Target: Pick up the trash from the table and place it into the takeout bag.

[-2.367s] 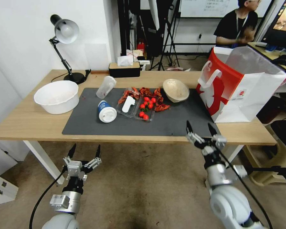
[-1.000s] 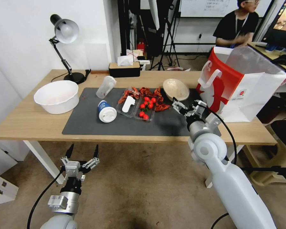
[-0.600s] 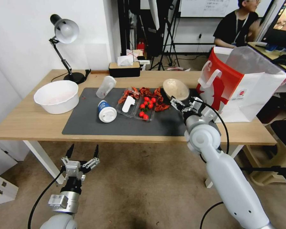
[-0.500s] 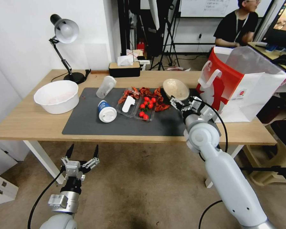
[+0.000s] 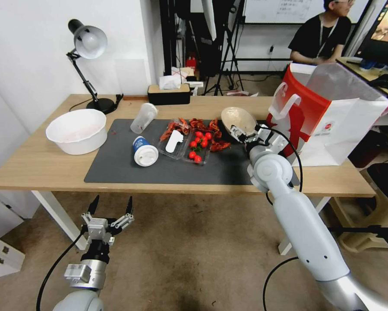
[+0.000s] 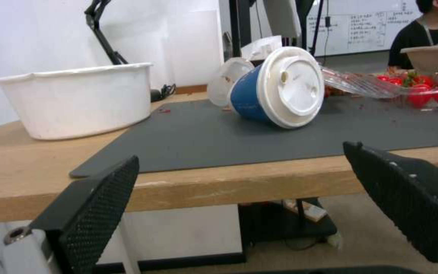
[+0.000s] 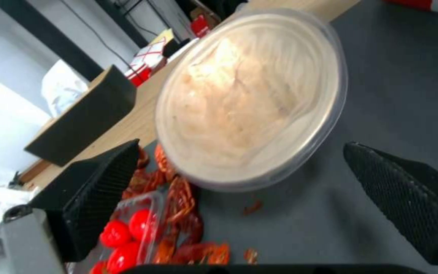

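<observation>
Dark mat [image 5: 168, 166]: right claw [image 5: 247, 132] perhaps touching beige bowl [image 5: 237, 117]

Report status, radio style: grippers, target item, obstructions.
Right gripper open at beige paper bowl, fingers straddling it. Left gripper open, parked in front of table. Red scraps beside bowl.

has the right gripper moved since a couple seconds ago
Yes. The right gripper went from the table's near edge, forward over the mat, to the beige paper bowl.

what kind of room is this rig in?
Likely a lab or office: black camera tripod, written-on whiteboard, black monitor behind the light-wood table.
</observation>
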Controlling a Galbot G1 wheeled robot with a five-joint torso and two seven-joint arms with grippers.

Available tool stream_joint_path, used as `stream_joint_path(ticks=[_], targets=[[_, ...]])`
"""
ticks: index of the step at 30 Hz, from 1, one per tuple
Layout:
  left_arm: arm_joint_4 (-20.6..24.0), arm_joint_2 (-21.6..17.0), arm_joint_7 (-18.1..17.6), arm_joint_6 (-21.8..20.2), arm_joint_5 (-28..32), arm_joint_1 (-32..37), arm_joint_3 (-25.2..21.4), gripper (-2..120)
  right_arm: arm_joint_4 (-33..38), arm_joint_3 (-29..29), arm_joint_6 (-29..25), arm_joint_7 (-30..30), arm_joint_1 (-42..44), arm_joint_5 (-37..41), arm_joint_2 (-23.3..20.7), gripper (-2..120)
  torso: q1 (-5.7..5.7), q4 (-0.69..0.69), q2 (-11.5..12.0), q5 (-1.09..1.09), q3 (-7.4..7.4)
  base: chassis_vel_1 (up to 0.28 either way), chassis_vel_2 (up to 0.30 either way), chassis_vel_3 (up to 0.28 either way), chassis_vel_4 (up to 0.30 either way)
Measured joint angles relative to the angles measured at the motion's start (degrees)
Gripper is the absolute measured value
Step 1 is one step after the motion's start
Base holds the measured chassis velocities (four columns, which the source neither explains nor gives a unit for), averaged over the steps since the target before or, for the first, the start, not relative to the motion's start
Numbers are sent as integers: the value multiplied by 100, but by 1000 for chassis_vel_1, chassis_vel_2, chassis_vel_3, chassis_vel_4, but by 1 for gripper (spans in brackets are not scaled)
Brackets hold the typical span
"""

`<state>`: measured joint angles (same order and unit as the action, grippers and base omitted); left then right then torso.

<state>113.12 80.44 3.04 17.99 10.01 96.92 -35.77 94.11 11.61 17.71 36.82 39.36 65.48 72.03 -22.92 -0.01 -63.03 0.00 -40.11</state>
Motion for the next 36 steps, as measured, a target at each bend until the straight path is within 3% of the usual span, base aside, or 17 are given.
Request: stream_joint_path(ticks=[28,33,36], targets=[[2,-9,3,4,-17,1,-4,100,-1145,-5,105,211,-713,431,259,100,0,1,0,-1,1,0,0,0,0],[-2,6,3,5,-27,2,2,100,-1170,-9,108,202,-737,461,253,89,1,1,0,0,1,0,0,0,0],[-8,13,3,8,-32,3,5,100,-1183,-9,109,199,-743,471,243,77,1,1,0,0,0,0,0,0,0]])
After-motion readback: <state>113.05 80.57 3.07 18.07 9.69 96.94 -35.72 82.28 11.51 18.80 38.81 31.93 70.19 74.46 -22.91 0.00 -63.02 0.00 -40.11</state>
